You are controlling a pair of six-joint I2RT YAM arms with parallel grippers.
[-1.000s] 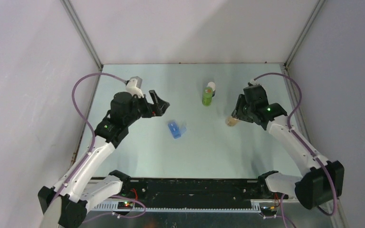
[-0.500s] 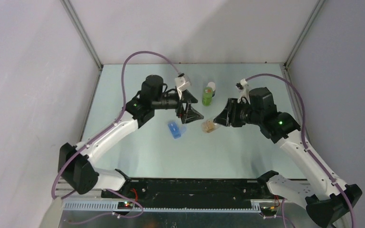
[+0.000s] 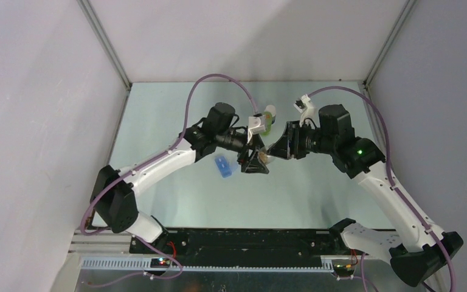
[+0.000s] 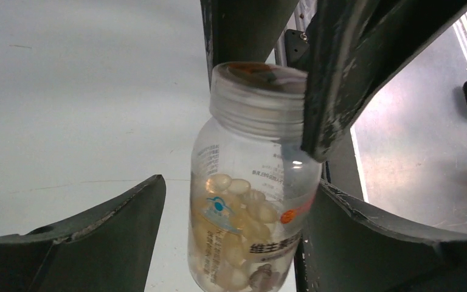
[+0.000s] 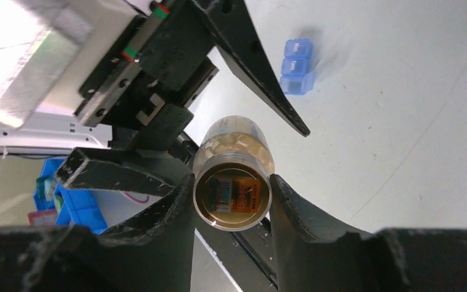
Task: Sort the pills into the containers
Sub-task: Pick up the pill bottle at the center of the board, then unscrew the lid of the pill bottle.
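A clear pill bottle [image 3: 266,159] with pale capsules hangs in the air over the table's middle. My right gripper [image 3: 277,149] is shut on its cap end, and the right wrist view shows the cap [image 5: 232,196] pinched between both fingers. My left gripper [image 3: 253,160] is open with its jaws on either side of the bottle's body [image 4: 249,207]. In the left wrist view a wide gap shows at the left finger [image 4: 97,243], and the right finger [image 4: 389,243] is close to the bottle. A blue pill organizer [image 3: 223,165] lies on the table just left of the grippers.
A green bottle with a white cap [image 3: 267,121] stands behind the two grippers. The blue organizer also shows in the right wrist view [image 5: 296,67]. Grey walls close the table on three sides.
My right gripper has carried the bottle left and up toward the middle. My left arm has swung right from the far left, and its open jaws now sit around the bottle.
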